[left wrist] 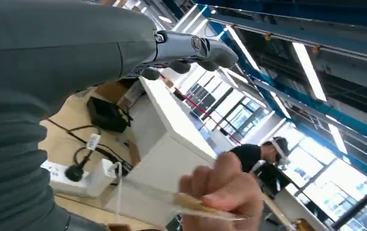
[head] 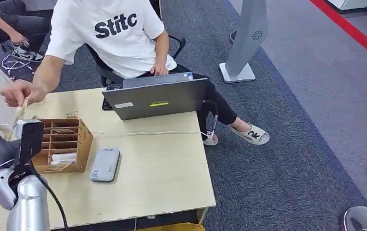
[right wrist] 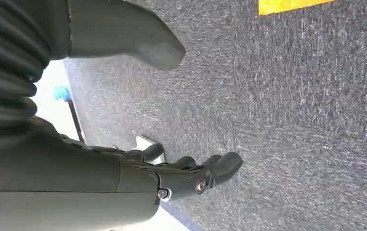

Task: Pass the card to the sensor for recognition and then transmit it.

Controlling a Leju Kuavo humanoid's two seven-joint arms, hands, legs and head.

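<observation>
Card (head: 21, 109) sits at upper left of the head frame, pinched in a person's hand (head: 15, 92), its long axis near upright, just above our left hand (head: 27, 139), the nearer one. That hand (left wrist: 191, 53) holds nothing, fingers loosely extended. Centre: grey sensor (head: 106, 164) lies flat beside the cardboard rack (head: 82, 139). Shirt reads "Stitc". Our right hand (right wrist: 186, 173) hangs over carpet, fingers apart, empty.

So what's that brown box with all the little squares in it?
The cardboard organizer box is brown, open on top and split by cardboard dividers into small slots. A few hold cards or white slips. It sits flat at the left of the light wooden table, beside a grey card reader. Nothing grips it.
</observation>
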